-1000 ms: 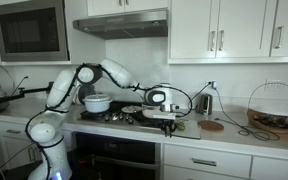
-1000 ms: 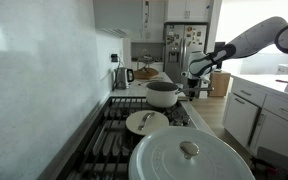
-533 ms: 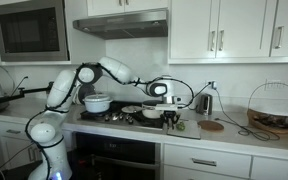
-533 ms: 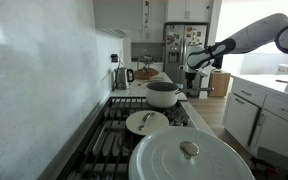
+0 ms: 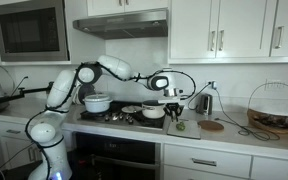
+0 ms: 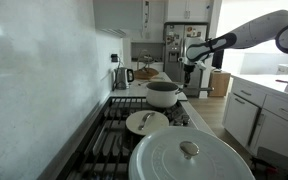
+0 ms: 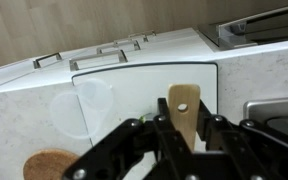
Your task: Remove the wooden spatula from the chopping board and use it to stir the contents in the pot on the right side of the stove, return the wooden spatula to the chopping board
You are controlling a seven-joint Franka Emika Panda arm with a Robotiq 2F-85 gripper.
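Note:
My gripper (image 7: 183, 120) is shut on the wooden spatula (image 7: 183, 100), whose light-tan end with a hole sticks out past the fingers. Directly below lies the pale chopping board (image 7: 134, 85) on the white counter. In both exterior views the gripper (image 5: 171, 101) (image 6: 189, 68) hangs in the air above the counter, just past the stove's end. The small white pot (image 5: 154, 111) (image 6: 162, 94) sits on the black stove (image 5: 119, 117) (image 6: 114, 140), beside and lower than the gripper. The chopping board (image 5: 185, 126) lies under the gripper.
A larger white pot (image 5: 97, 102) stands at the stove's end away from the gripper, its lid (image 6: 189, 155) close to the camera. A round brown disc (image 5: 212, 126) (image 7: 49, 165), a kettle (image 5: 204, 101) and a wire basket (image 5: 274, 108) occupy the counter. A loose pot lid (image 6: 147, 122) sits mid-stove.
The gripper has risen from the chopping board with the spatula in it and shifted slightly sideways along the counter. The pots have not moved.

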